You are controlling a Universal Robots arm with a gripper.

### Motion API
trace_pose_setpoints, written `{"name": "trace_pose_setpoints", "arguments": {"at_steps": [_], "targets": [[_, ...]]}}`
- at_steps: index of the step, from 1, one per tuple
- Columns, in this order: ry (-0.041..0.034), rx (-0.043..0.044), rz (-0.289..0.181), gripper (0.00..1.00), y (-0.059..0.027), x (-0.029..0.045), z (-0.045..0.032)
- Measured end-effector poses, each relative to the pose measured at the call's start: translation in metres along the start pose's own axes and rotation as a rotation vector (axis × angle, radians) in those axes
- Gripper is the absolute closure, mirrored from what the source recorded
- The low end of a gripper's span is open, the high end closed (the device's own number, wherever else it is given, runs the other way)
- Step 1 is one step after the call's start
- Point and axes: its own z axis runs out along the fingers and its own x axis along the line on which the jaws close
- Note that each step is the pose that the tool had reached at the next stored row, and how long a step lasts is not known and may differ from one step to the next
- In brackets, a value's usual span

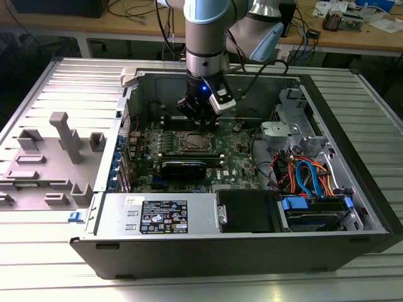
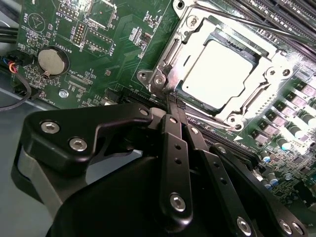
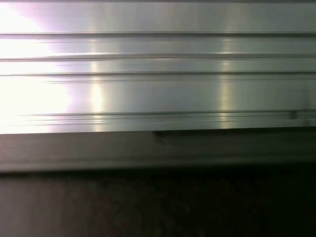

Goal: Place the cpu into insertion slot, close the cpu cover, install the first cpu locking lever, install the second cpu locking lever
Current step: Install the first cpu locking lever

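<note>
In the second wrist view the cpu (image 2: 217, 74) lies flat in the insertion slot (image 2: 249, 106), its silver top showing through the cut-out of the cpu cover (image 2: 276, 64), which lies down around it. A thin metal locking lever (image 2: 247, 24) runs along the socket's far side. My gripper (image 2: 173, 102) is shut, its black fingers (image 2: 170, 133) pressed together with nothing between them, their tips at the socket's corner. In the exterior view the gripper (image 1: 200, 118) hangs inside the open computer case just behind the insertion slot (image 1: 192, 143).
Green motherboard (image 2: 113, 29) with a coin battery (image 2: 49, 60) and long black RAM slots (image 2: 281, 15). The case holds a power supply (image 1: 157, 217) at the front and orange and blue cables (image 1: 308, 176) at the exterior view's right. A grey plastic fixture (image 1: 56, 157) stands on the ribbed aluminium table (image 3: 158, 74).
</note>
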Motion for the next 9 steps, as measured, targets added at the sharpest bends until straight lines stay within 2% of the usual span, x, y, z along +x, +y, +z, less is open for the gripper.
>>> {"name": "trace_pose_setpoints", "arguments": {"at_steps": [9], "targets": [[0.0003, 0.0002, 0.000, 0.89, -0.0001, 0.0009, 0.0000]]}}
